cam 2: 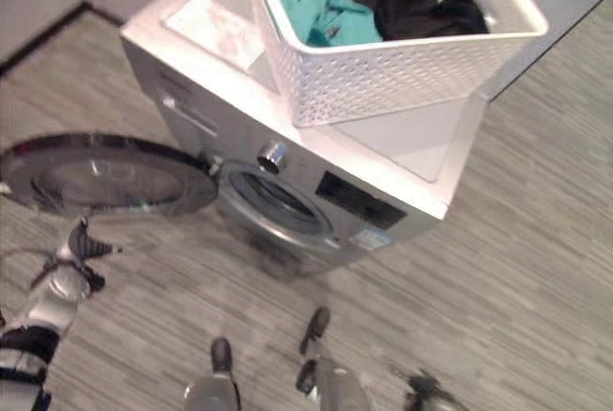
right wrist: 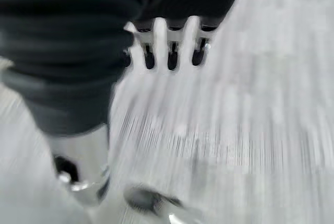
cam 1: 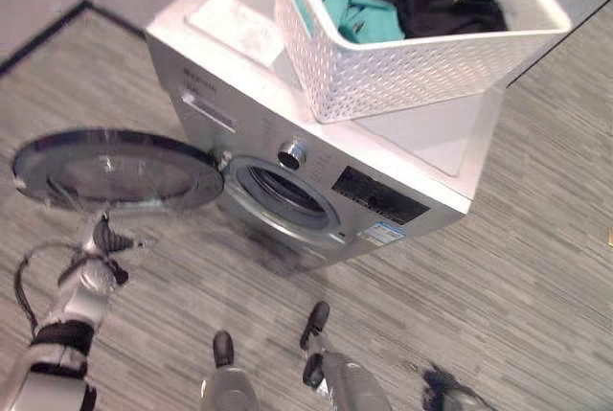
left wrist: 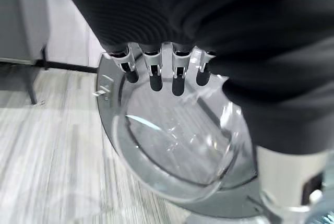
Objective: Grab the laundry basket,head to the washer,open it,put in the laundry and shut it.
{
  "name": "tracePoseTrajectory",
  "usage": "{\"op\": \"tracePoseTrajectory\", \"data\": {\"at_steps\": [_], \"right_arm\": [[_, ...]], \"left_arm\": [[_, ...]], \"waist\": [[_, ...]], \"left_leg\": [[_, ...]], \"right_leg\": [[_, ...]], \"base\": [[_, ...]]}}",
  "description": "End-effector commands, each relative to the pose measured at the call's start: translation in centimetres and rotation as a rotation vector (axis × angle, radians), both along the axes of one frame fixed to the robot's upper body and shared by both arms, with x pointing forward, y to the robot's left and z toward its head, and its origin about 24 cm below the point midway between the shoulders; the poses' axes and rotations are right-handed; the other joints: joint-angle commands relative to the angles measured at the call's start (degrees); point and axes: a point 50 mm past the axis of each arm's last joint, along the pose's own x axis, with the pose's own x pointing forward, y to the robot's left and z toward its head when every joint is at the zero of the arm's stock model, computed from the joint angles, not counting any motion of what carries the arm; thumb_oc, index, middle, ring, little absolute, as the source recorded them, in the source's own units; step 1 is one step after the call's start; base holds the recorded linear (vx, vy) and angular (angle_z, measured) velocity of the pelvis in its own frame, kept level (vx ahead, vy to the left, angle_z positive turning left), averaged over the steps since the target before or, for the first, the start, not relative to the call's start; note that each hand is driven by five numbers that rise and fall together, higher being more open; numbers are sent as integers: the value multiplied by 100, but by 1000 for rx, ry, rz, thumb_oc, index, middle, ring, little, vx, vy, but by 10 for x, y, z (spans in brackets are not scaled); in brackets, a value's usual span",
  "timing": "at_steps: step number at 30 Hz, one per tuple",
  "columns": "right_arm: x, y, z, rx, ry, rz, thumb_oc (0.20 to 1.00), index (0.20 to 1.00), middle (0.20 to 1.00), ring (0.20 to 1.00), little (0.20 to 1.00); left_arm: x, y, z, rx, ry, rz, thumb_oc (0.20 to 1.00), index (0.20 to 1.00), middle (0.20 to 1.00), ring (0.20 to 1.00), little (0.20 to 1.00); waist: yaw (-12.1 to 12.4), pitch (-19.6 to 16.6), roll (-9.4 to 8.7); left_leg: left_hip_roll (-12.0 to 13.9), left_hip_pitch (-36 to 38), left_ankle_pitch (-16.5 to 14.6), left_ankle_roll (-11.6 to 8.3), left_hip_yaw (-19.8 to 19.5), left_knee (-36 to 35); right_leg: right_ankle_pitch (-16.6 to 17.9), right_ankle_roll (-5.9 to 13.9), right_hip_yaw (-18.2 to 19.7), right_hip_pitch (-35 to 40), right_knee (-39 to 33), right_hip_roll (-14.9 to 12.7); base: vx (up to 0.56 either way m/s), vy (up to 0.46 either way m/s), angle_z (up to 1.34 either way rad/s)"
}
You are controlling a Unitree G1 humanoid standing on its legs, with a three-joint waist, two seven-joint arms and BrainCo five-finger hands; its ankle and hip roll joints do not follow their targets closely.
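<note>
The white laundry basket (cam 1: 412,57) sits on top of the washer (cam 1: 421,143). The round door (cam 1: 115,170) is swung wide open. The left hand (cam 1: 103,237), fingers straight and holding nothing, is just below the door. The right hand (right wrist: 167,46) hangs relaxed over the floor. The basket could tip off if bumped while the clothes (cam 1: 359,9) are pulled out.

No legible text on the washer (cam 1: 316,157)
</note>
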Motion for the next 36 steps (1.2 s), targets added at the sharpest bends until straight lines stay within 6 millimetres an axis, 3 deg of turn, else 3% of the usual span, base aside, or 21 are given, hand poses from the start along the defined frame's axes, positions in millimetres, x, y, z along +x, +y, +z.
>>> {"op": "tracePoseTrajectory", "data": {"at_steps": [1,3,4,5,6,9,10,11,12,14,18,19,23,24,25,27,29,30,31,33,36], "right_arm": [[21,-61,36,-141,-180,-140,1000,1000,1000,1000,1000],[59,-105,94,-358,-466,-164,1000,1000,1000,1000,1000],[57,-105,94,-362,-460,-163,1000,1000,1000,1000,1000],[90,-117,150,-537,-695,-125,1000,1000,1000,1000,1000],[90,-116,150,-539,-692,-125,1000,1000,1000,1000,1000],[128,-119,246,-799,-1042,-87,1000,1000,1000,1000,1000],[128,-119,247,-802,-1042,-87,1000,1000,1000,1000,1000],[143,-110,296,-946,-1191,-32,1000,1000,1000,1000,1000],[143,-110,296,-949,-1190,-32,1000,1000,1000,1000,1000],[154,-83,362,-1137,-1422,50,1000,1000,1000,1000,1000],[155,-60,410,-1245,-1612,112,1000,1000,1000,1000,1000],[152,-40,441,-1322,-1729,207,1000,1000,1000,1000,1000],[154,-23,478,-1396,-1818,329,1000,1000,1000,1000,1000],[156,-19,488,-1426,-1822,364,1000,1000,1000,1000,1000],[157,-5,509,-1484,-1834,467,1000,1000,1000,1000,1000],[161,6,525,-1520,-1839,536,1000,1000,1000,1000,1000],[166,18,534,-1521,-1826,654,1000,1000,1000,1000,1000],[167,20,535,-1519,-1828,659,1000,1000,1000,1000,1000],[172,23,537,-1472,-1793,748,1000,1000,1000,1000,1000],[174,24,537,-1481,-1756,796,1000,1000,1000,1000,1000],[184,22,524,-1428,-1583,967,1000,1000,1000,1000,1000]], "left_arm": [[-1,7,4,-72,-38,50,1000,1000,1000,1000,1000],[-28,13,-17,-103,24,121,1000,1000,1000,1000,1000],[-29,12,-19,-105,27,120,1000,1000,1000,1000,1000],[-45,10,-36,-140,76,160,1000,1000,1000,1000,1000],[-46,10,-36,-140,77,160,1000,1000,1000,1000,1000],[-70,-1,-65,-195,172,193,1000,1000,1000,1000,1000],[-69,-2,-65,-197,171,193,1000,1000,1000,1000,1000],[-75,-10,-75,-232,196,196,1000,1000,1000,1000,1000],[-75,-10,-76,-234,195,197,1000,1000,1000,1000,1000],[-78,-25,-87,-273,213,177,1000,1000,1000,1000,1000],[-79,-39,-94,-306,229,136,1000,1000,1000,1000,1000],[-84,-48,-102,-320,273,107,1000,1000,1000,1000,1000],[-85,-57,-111,-325,319,89,1000,1000,1000,1000,1000],[-85,-56,-110,-325,315,80,1000,1000,1000,1000,1000],[-86,-51,-108,-319,306,90,1000,1000,1000,1000,1000],[-83,-48,-104,-310,283,95,1000,1000,1000,1000,1000],[-84,-47,-104,-314,281,94,1000,1000,1000,1000,1000],[-84,-47,-104,-317,280,97,1000,1000,1000,1000,1000],[-90,-45,-104,-315,292,91,1000,1000,1000,1000,1000],[-93,-45,-105,-311,304,84,1000,1000,1000,1000,1000],[-105,-43,-112,-333,350,115,1000,1000,1000,1000,1000]], "waist": [[11,35,264],[-192,-78,360],[-185,-86,373],[-296,-34,463],[-285,-59,477],[-313,-138,640],[-304,-137,656],[-271,-177,701],[-272,-176,717],[-247,-214,719],[-198,-291,641],[-127,-439,542],[-128,-526,412],[-107,-532,386],[-12,-452,270],[83,-368,165],[162,-373,-12],[157,-375,-10],[217,-442,-89],[232,-447,-90],[83,-661,50]], "left_leg": [[-377,-130,-258,453,-494,-75],[-452,132,-351,581,-581,-86],[-459,149,-360,588,-574,-94],[-483,260,-310,728,-555,-57],[-481,318,-401,713,-630,-86],[-547,577,-384,811,-565,-194],[-539,583,-383,809,-557,-204],[-578,669,-412,804,-635,-271],[-567,668,-417,803,-629,-270],[-593,799,-505,757,-779,-275],[-609,869,-562,695,-946,-214],[-578,940,-704,619,-1103,-106],[-356,744,-780,356,-1322,691],[-243,604,-694,232,-1278,1053],[-18,41,-313,19,-1252,2404],[223,-472,-65,-84,-1343,3130],[699,-592,-125,-99,-1349,2439],[692,-550,-101,-103,-1325,2376],[919,-507,103,-117,-1589,1311],[1042,-593,521,-178,-1780,763],[1104,-198,582,-341,-1532,151]], "right_leg": [[-8,876,185,761,861,-1179],[-4,851,407,716,1513,-1206],[-34,859,428,697,1572,-1222],[34,729,623,451,2201,-1157],[-53,808,728,450,2263,-1139],[-110,720,999,60,2256,-804],[-106,718,1004,61,2248,-792],[-82,735,1166,-69,1775,-625],[-63,734,1164,-57,1743,-610],[25,774,1296,-278,986,-398],[176,787,1199,-249,648,-267],[96,744,1045,-31,594,-176],[-196,512,951,358,638,-26],[-303,416,809,516,609,5],[-438,208,741,858,481,131],[-573,47,718,1079,334,256],[-694,77,719,1200,313,221],[-699,76,734,1202,314,215],[-800,95,893,1256,271,259],[-853,79,937,1293,264,299],[-888,142,965,1348,347,294]], "base": [[93,136,0],[150,196,3],[71,208,-15],[52,119,-17],[16,159,-19],[106,78,-26],[189,11,-26],[100,-12,-5],[156,-30,-6],[169,-75,8],[224,-131,43],[174,-127,81],[211,-205,61],[195,-318,78],[98,-224,77],[65,-177,54],[111,-50,-3],[163,48,-10],[103,38,-9],[100,63,-27],[165,164,-36]]}}
